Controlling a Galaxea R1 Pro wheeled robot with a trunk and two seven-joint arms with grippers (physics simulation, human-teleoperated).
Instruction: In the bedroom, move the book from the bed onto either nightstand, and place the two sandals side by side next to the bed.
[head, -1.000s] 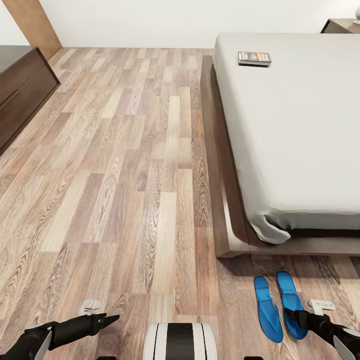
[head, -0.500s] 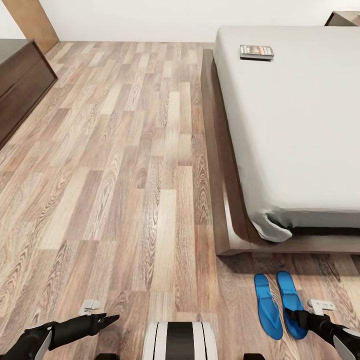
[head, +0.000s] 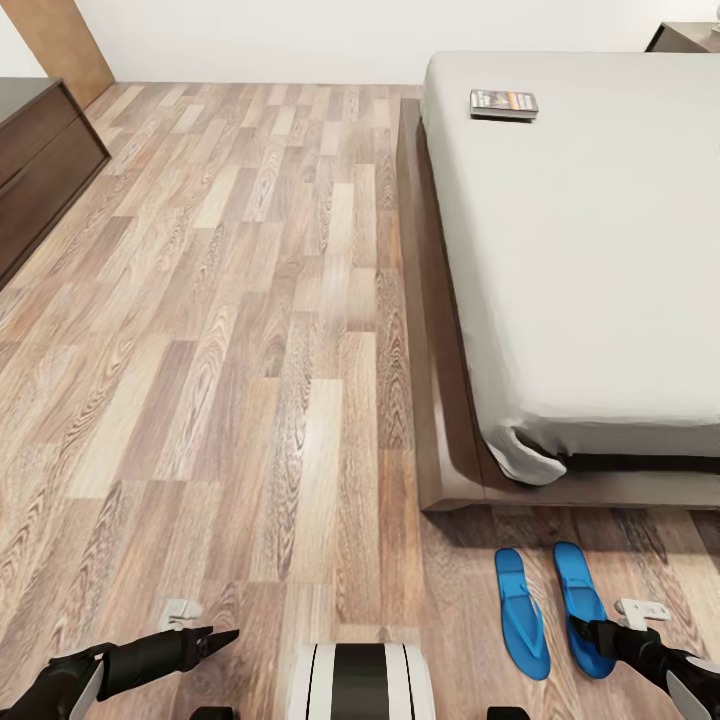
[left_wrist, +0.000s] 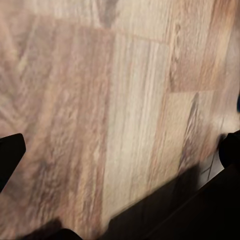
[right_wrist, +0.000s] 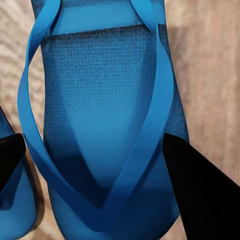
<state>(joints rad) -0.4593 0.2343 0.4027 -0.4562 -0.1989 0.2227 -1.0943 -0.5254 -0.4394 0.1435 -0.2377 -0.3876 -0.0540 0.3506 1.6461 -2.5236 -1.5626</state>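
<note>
Two bright blue sandals lie on the plank floor by the bed's foot corner. The right sandal sits between my right gripper's fingers. The left sandal lies parallel, a small gap away, and its edge also appears in the right wrist view. The book rests near the mattress's far corner. A nightstand peeks in behind the bed. My left gripper hangs open over bare floor.
A long low dark dresser stands along the left side. A wide strip of wood floor runs between it and the bed's dark frame. My white base shows at the bottom.
The view swung slightly, shifting the bed, the book and the left sandal leftward. The right sandal kept its place at my right gripper, so the gap between the sandals widened.
</note>
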